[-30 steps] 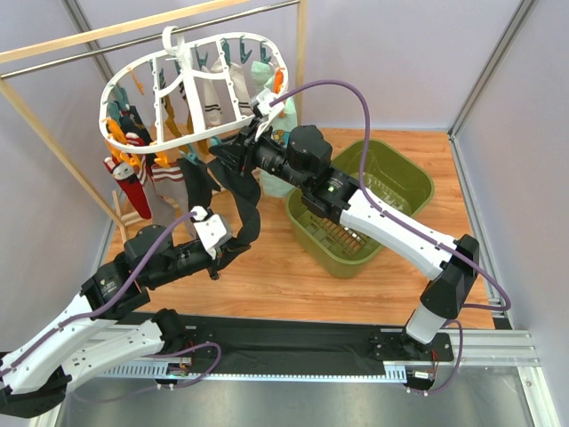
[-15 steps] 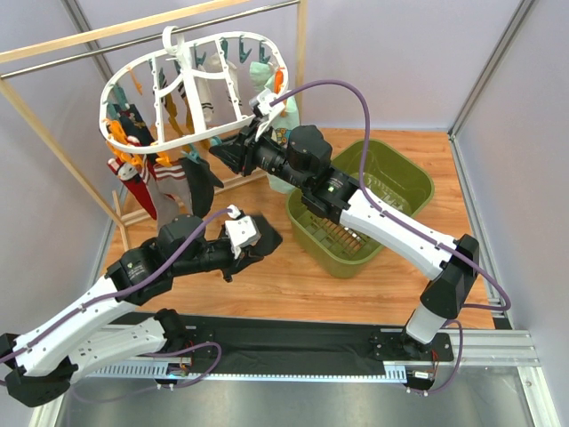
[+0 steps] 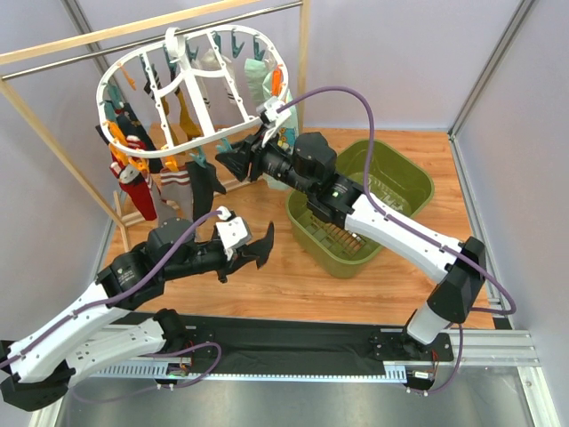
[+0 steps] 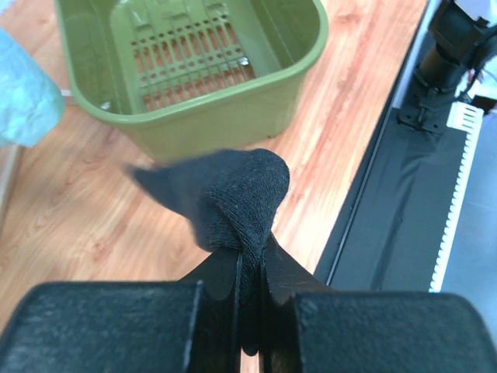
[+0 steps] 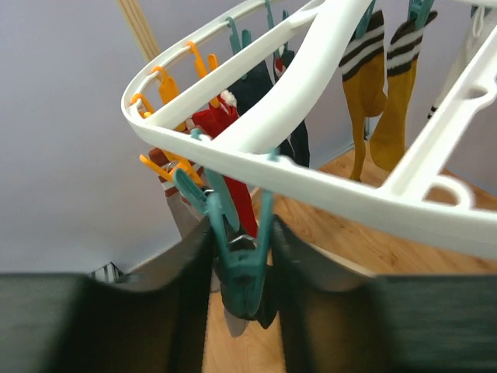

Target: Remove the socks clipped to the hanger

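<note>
One black sock [image 4: 233, 194] is already taken off and is clamped in the left gripper [image 4: 248, 268], above the middle of the tabletop, a little toward the left edge. It is not yet put in the green basket [image 4: 217, 128], which, as far as it is seen, holds nothing. Many socks [image 3: 204, 182] are left on the hanger [image 5: 334, 194]: red, black, mustard striped and mint ones can be counted. The task is judged to be at its early part.

The right gripper [image 5: 241, 233] is partly open round a teal clip [image 5: 241, 287] under the near rim of the hanger.

The hanger is hung over the far-left corner. Its long axis is laid about along the far edge, and the oval is tilted. The held sock is bunched, with its free end pointed toward the basket.
</note>
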### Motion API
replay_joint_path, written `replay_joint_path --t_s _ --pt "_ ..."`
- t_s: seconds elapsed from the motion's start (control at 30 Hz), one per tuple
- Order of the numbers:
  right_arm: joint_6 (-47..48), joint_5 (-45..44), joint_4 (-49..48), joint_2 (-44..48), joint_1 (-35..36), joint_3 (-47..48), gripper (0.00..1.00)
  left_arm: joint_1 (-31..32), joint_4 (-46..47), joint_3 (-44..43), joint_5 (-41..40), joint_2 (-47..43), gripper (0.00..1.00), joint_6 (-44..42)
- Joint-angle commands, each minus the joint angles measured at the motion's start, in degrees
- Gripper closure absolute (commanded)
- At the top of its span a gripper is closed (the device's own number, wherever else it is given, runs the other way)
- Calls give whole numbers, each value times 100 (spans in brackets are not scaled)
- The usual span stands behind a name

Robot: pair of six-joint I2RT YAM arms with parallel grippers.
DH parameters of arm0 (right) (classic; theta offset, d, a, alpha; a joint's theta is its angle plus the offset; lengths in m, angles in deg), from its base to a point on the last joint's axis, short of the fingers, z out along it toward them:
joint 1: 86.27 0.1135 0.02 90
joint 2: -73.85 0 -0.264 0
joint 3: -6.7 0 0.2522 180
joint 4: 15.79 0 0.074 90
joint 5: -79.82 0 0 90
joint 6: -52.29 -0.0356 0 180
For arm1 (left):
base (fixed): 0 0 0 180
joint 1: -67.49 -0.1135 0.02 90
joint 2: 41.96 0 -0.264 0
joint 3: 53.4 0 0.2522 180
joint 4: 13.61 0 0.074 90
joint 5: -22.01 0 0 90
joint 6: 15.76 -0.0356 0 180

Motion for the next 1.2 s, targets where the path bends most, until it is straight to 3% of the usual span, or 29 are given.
replay_joint_path --t_s 0.0,0.17,0.27,0.37,0.43,0.53,0.8,0.97,1.03,1.07,1.1,1.13,1.17 --pt "-42 -6 -132 628 -2 -405 55 -17 290 -54 -264 -254 100 -67" --pt "344 38 175 1402 -2 -1344 37 -34 588 156 -607 -719 100 3" --pt "915 494 692 1860 -2 -1663 27 -52 660 192 -608 -808 100 12" --pt "1582 1467 1370 2350 7 -2196 20 -87 668 183 -388 -860 100 12" --pt "2206 2679 1502 2624 -11 -2576 15 -96 686 174 -169 -896 100 30" --pt "2490 3526 1502 2906 -2 -3087 12 -122 739 183 243 -984 100 56" --pt "2455 3659 1530 2214 68 -2956 8 -175 844 174 1079 -914 100 135" --pt "2332 3721 1362 1685 156 -2789 9 -175 704 78 1071 -641 100 127" --pt "2270 3563 1292 1562 157 -2771 19 -184 695 60 1080 -615 100 144" --pt "2200 3493 1265 1553 165 -2788 31 -184 695 60 1019 -615 100 153" --pt "2113 3153 1222 1562 157 -2797 77 -184 712 69 740 -615 95 214" --pt "2077 2958 1247 1623 165 -2823 99 -184 678 86 589 -615 90 215" --pt "2051 2730 1343 1675 148 -2858 100 -184 660 69 484 -615 84 206"
